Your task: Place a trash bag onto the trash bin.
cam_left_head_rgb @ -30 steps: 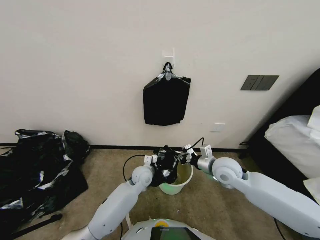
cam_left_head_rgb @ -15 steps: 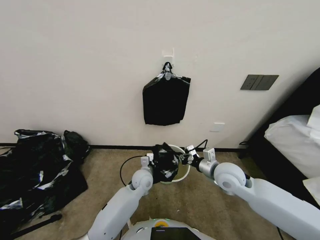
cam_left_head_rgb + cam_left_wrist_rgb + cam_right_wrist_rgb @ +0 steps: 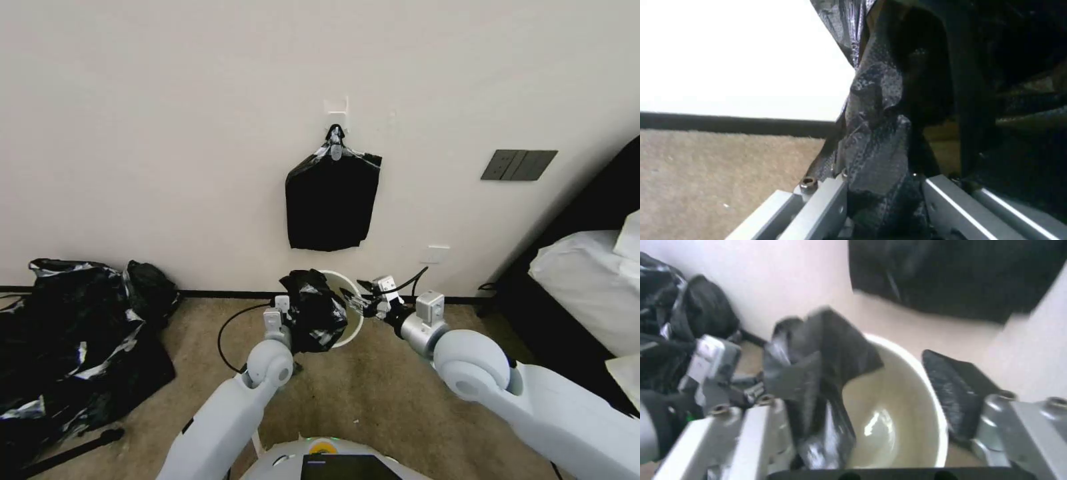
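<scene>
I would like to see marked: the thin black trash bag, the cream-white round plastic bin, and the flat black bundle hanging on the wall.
thin glossy black trash bag (image 3: 313,313), head view, its wrinkled middle.
cream-white round plastic bin (image 3: 925,386), right wrist view, its rim.
flat black bundle on the wall (image 3: 330,207), head view, its centre.

I see the bin has come up off the carpet and tipped, its mouth now facing me. My left tool has lifted with the bag bunched in it. My right tool has opened, I think, beside the rim.
</scene>
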Robot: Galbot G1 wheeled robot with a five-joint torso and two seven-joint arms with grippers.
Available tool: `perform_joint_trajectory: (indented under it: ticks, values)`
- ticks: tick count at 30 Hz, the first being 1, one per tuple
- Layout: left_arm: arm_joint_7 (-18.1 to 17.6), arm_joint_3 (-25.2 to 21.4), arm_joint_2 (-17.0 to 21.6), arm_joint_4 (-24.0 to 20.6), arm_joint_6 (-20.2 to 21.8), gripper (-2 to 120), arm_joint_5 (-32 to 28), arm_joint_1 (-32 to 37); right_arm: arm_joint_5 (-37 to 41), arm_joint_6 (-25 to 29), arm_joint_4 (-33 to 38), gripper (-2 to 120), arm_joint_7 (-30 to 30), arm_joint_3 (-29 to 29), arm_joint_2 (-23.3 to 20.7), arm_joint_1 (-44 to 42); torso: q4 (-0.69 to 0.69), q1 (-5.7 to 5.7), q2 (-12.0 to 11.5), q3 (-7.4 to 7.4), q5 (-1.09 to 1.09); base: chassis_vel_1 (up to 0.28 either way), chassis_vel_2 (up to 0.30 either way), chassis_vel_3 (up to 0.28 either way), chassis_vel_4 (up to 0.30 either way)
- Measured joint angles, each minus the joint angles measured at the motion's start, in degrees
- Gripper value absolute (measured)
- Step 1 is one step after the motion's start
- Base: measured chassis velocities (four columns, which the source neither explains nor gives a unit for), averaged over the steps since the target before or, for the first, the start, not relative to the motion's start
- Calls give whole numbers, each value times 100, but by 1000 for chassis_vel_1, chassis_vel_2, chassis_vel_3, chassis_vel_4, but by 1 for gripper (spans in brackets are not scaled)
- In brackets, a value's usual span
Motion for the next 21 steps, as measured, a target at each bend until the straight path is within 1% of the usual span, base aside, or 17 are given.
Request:
perform_joint_trajectory:
  ticks: [1,2,3,4,7,8,10,11,14,17,18,19,20,21]
  values:
    - [0,-1,14,-16,-5,1,42,0,-104,-20,50,65,1,-32,2,33,1,0,0,0,-1,0,0,0,0]
    - [0,-1,35,-51,-27,1,164,-1,-210,-85,109,72,4,-105,22,71,0,0,0,0,-1,0,0,0,0]
    - [7,0,45,-73,-59,1,307,0,-201,-180,142,75,35,-188,86,117,-1,0,0,0,-1,0,0,0,0]
    - [7,0,45,-73,-59,1,307,0,-201,-180,142,75,35,-188,86,117,-1,0,0,0,-1,0,0,0,0]
    - [34,33,86,-135,-156,1,594,0,84,-340,42,92,211,-403,399,241,1,0,0,0,0,0,0,0,0]
    - [34,33,86,-135,-156,1,594,0,84,-340,42,92,211,-403,399,241,1,0,0,0,0,0,0,0,0]
    - [66,53,134,-193,-177,1,707,9,146,-385,-132,98,225,-491,552,302,0,0,0,0,1,0,0,0,0]
    - [109,55,160,-218,-202,1,806,23,182,-408,-219,99,228,-528,632,338,0,0,0,0,1,0,0,0,0]
    - [185,56,194,-245,-256,1,979,44,237,-445,-350,97,260,-575,759,398,1,0,0,0,0,0,0,0,0]
    - [231,52,233,-285,-336,1,1178,51,260,-530,-463,84,299,-683,920,447,0,0,0,0,0,0,0,0,0]
    - [231,52,233,-285,-336,1,1178,51,260,-530,-463,84,299,-683,920,447,0,0,0,0,0,0,0,0,0]
    - [244,56,242,-301,-357,1,1240,44,252,-538,-533,78,335,-749,995,477,-1,0,0,0,0,0,0,0,0]
    - [251,61,245,-310,-367,1,1281,38,227,-537,-585,75,369,-797,1052,507,0,0,0,0,0,0,0,0,0]
    - [251,61,245,-310,-367,1,1281,38,227,-537,-585,75,369,-797,1052,507,0,0,0,0,0,0,0,0,0]
